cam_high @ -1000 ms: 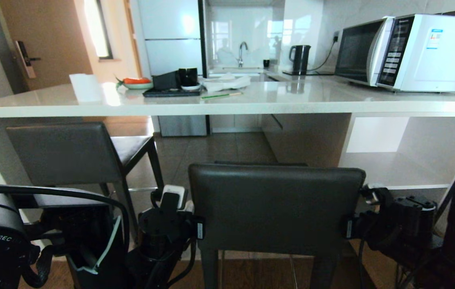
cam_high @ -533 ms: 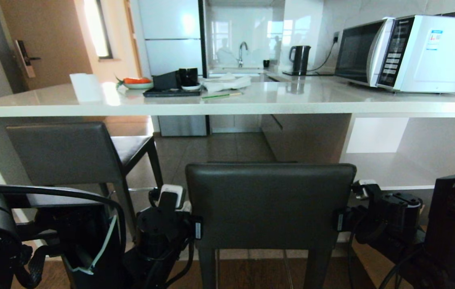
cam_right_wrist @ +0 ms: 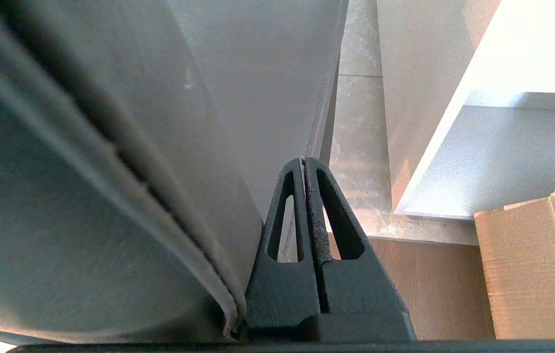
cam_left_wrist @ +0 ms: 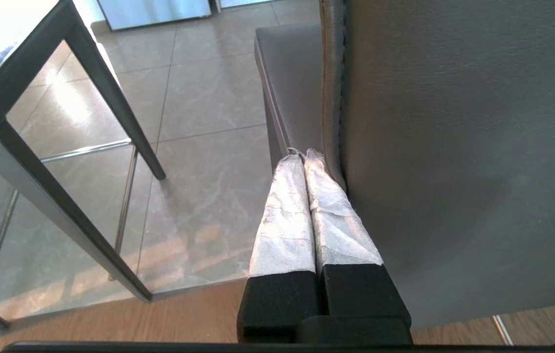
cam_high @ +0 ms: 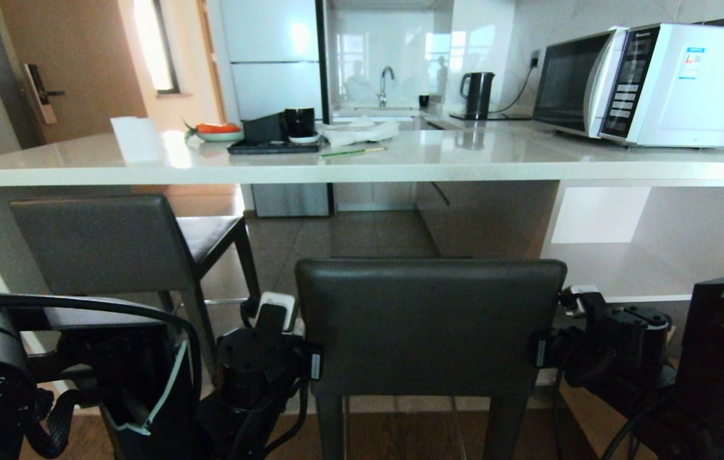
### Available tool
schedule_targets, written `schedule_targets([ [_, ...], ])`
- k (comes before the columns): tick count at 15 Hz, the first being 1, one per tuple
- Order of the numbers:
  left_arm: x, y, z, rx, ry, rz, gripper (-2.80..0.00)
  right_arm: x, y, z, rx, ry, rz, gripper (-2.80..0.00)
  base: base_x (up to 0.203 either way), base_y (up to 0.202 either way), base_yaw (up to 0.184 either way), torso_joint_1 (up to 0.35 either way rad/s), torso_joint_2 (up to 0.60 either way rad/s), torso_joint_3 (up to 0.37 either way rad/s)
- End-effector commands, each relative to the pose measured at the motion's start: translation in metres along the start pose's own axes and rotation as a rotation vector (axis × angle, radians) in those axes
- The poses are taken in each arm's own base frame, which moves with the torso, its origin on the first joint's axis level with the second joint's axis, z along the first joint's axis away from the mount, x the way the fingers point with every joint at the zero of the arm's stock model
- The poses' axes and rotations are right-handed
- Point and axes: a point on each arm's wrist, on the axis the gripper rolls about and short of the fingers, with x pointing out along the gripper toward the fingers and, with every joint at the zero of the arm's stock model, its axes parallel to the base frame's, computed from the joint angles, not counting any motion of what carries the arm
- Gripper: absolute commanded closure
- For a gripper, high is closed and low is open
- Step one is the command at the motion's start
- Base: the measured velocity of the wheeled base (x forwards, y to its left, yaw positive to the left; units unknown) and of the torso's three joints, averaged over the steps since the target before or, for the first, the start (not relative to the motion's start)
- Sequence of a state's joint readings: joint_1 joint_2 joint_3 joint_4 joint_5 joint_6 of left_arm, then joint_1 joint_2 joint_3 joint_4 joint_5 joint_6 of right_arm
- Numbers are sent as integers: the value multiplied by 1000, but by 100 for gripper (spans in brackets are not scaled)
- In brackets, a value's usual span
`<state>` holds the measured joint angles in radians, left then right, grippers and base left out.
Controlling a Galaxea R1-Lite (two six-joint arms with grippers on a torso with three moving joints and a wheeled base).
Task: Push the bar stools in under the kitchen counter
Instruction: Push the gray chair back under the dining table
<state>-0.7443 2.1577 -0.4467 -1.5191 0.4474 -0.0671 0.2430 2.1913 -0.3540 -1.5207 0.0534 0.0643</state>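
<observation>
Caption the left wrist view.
Shut left gripper pressed beside the near bar stool's backrest edge, above tiled floor.

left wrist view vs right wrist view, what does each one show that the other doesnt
Only the left wrist view shows the second bar stool with its slim dark legs and metal footrest bar, and the left gripper, shut, its wrapped fingers lying along the near stool's backrest edge.

Only the right wrist view shows the kitchen counter's white shelves, a cardboard box, and the right gripper, shut beside the backrest's other edge.

Both show the near bar stool's grey backrest and tiled floor.
</observation>
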Motion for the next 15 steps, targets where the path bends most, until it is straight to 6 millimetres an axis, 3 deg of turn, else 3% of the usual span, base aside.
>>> schedule_targets([
  [1,-1,1,1,-4,-8,2,0,0,0,1,-1,-10,5,0,0,0,0,0,0,0],
  [4,-1,1,1,-3,-6,7,0,2,3,4,-4,-23,12,0,37,0,0,-4,-1,1],
  [15,-1,0,0,-1,-5,4,0,3,7,4,-8,-27,25,0,188,0,2,4,2,2],
])
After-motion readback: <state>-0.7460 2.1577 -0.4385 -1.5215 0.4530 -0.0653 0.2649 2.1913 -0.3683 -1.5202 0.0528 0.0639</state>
